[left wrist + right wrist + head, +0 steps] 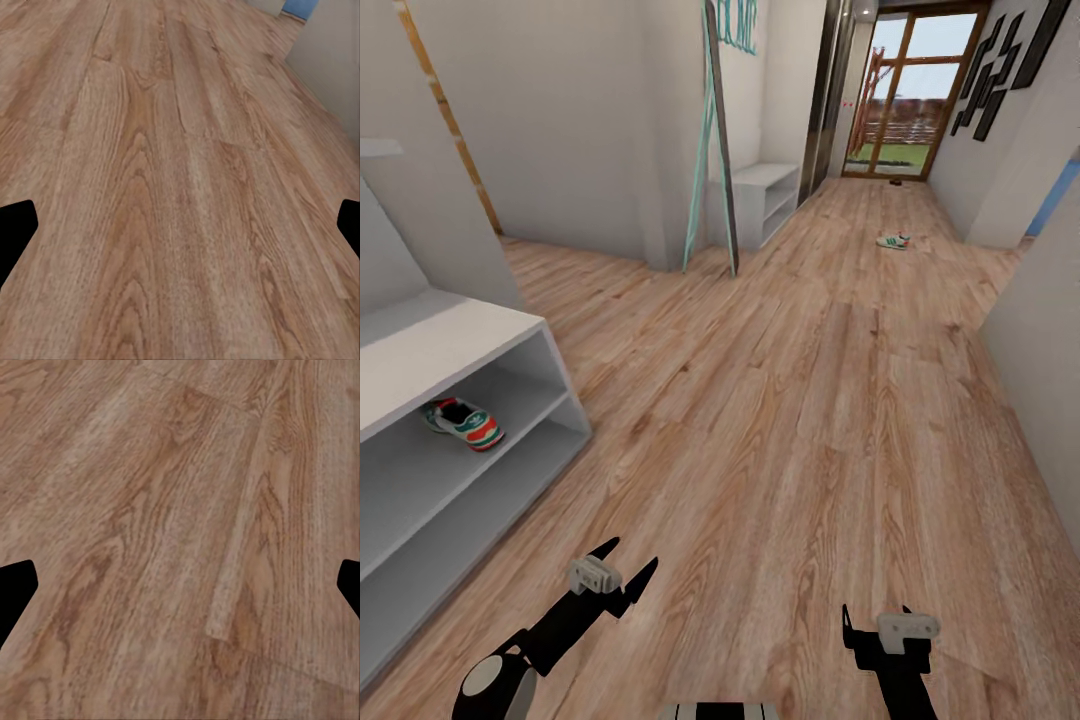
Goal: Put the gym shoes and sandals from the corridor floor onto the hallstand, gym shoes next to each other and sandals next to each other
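Note:
One gym shoe [463, 422] lies on the upper open shelf of the pale hallstand [455, 340] at the left. A second gym shoe [894, 241] rests on the corridor floor [780, 400] far down the hall. A small dark shape [896, 182] lies near the glass door, too small to identify. My left gripper [627, 562] hangs open over bare floor at the lower left, and my right gripper [876, 614] is open at the lower right. Both wrist views look down on wood planks, with dark fingertips [16, 225] [16, 585] at the frame edges and nothing between them.
A tall leaning mirror with a teal frame [718, 140] stands mid-corridor beside a small white shelf unit [765, 195]. White walls close in at the right [1040, 340]. A glass door [908, 90] ends the hall. Wide floor stretches ahead.

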